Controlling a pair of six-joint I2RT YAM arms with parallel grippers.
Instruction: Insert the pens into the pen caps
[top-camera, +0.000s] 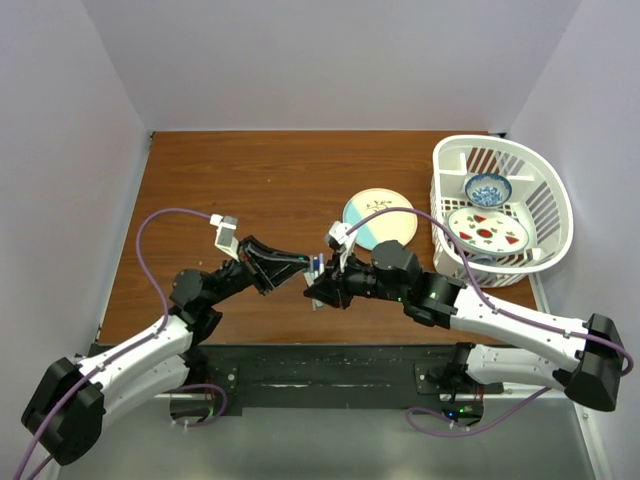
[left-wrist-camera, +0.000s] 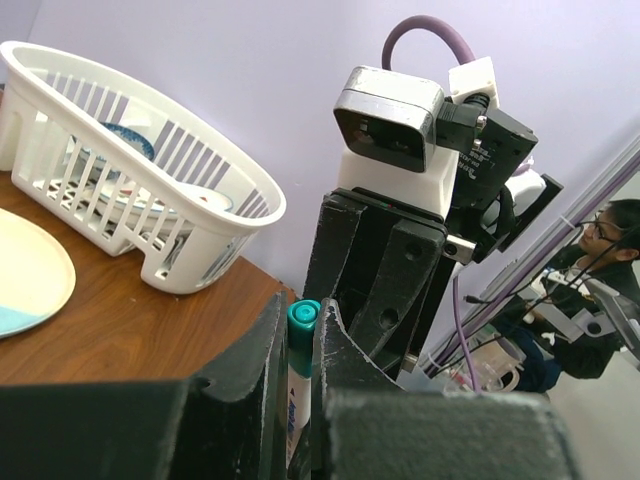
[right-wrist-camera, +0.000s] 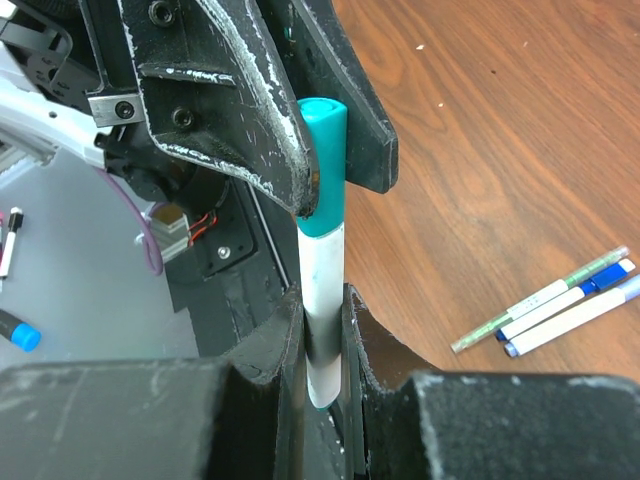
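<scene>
A white pen (right-wrist-camera: 322, 290) with a green cap (right-wrist-camera: 324, 150) on its top end stands nearly upright between both grippers. My right gripper (right-wrist-camera: 323, 300) is shut on the white barrel below the cap. My left gripper (left-wrist-camera: 303, 318) is shut on the capped end (left-wrist-camera: 303, 330); its fingers (right-wrist-camera: 270, 120) cross the cap in the right wrist view. In the top view the two grippers meet at the table's middle front, left (top-camera: 303, 264) and right (top-camera: 322, 285). Two white pens with dark blue caps (right-wrist-camera: 570, 305) and a thin pale green stick (right-wrist-camera: 535, 300) lie side by side on the table.
A round cream and blue plate (top-camera: 380, 220) lies just behind the grippers. A white slatted basket (top-camera: 545, 195) at the back right holds a blue bowl (top-camera: 488, 188) and a patterned plate (top-camera: 488, 230). The basket (left-wrist-camera: 150, 215) also shows in the left wrist view.
</scene>
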